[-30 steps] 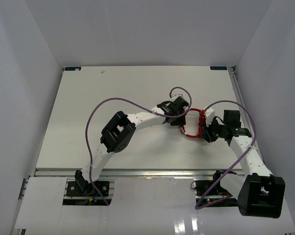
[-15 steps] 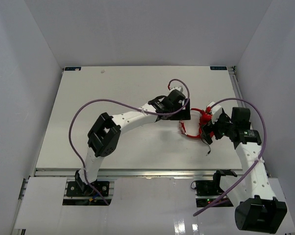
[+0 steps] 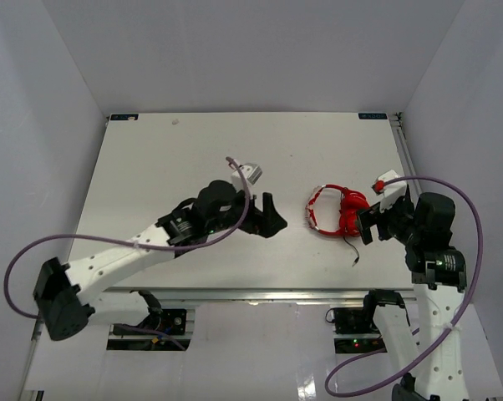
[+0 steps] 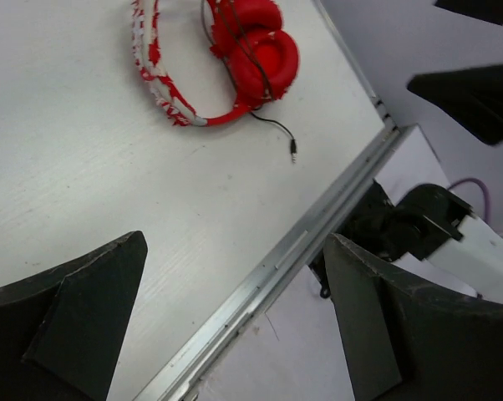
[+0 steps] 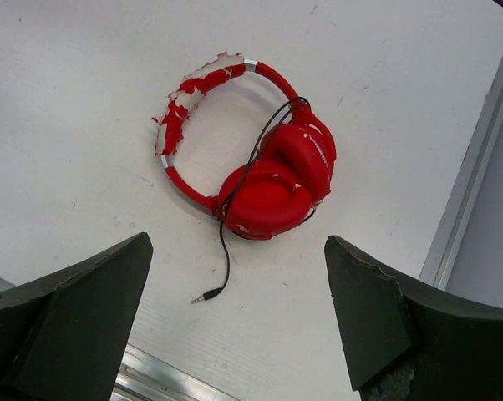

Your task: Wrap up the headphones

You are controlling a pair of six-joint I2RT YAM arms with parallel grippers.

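Note:
The red headphones point(image 3: 335, 213) lie flat on the white table with both cups folded together and the headband point(image 5: 185, 109) looping away from them. Their thin black cable point(image 5: 251, 163) runs over the cups, and its plug point(image 5: 203, 296) rests loose on the table. My left gripper point(image 3: 268, 219) stands open and empty, well to the left of the headphones point(image 4: 251, 50). To their right, my right gripper point(image 3: 367, 224) is also open and empty, just clear of the cups point(image 5: 272, 196). In the wrist views both grippers point(image 4: 235, 242) point(image 5: 237, 242) hold nothing between their fingers.
The table's metal front rail point(image 4: 302, 242) runs just near of the plug. Another rail point(image 5: 473, 184) borders the table's right side. Purple robot cables point(image 3: 235, 209) loop over both arms. White walls close in the back and sides.
Both grippers have opened and let go of the headphones. The left arm has swung back and to the left, the right arm has drawn back to the right. The headphones now lie free.

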